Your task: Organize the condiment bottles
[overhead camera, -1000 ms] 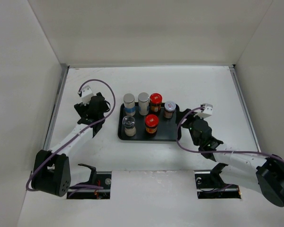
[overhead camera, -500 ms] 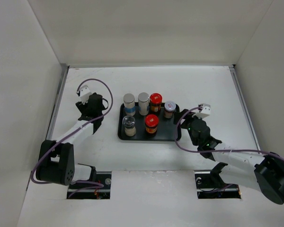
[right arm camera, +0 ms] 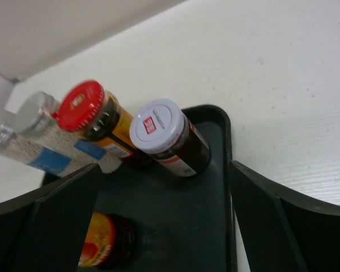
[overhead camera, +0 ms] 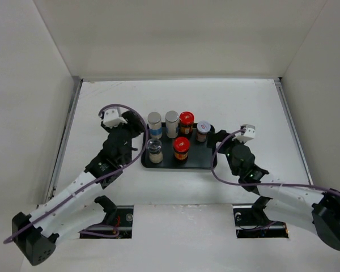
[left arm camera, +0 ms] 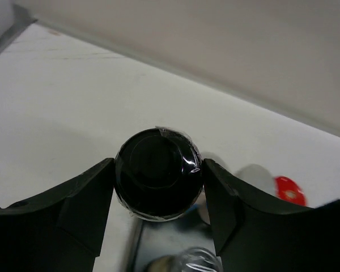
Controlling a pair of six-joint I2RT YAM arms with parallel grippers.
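Clearly, left jaws clamp black-capped bottle [left arm camera: 158, 180]; right jaws gape.

White table [overhead camera: 243, 96] — plain white walls [overhead camera: 158, 34] on three sides.

left gripper [left arm camera: 158, 170] | gripping black-capped bottle [left arm camera: 157, 182] | red lid [left arm camera: 289, 191] at right

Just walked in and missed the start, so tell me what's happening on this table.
Condiment bottles are being sorted onto a black tray; six stand on it. The left gripper is closed on a black-capped bottle at the tray's left edge. The right gripper is open and empty at the tray's right side, near a white-lidded jar.
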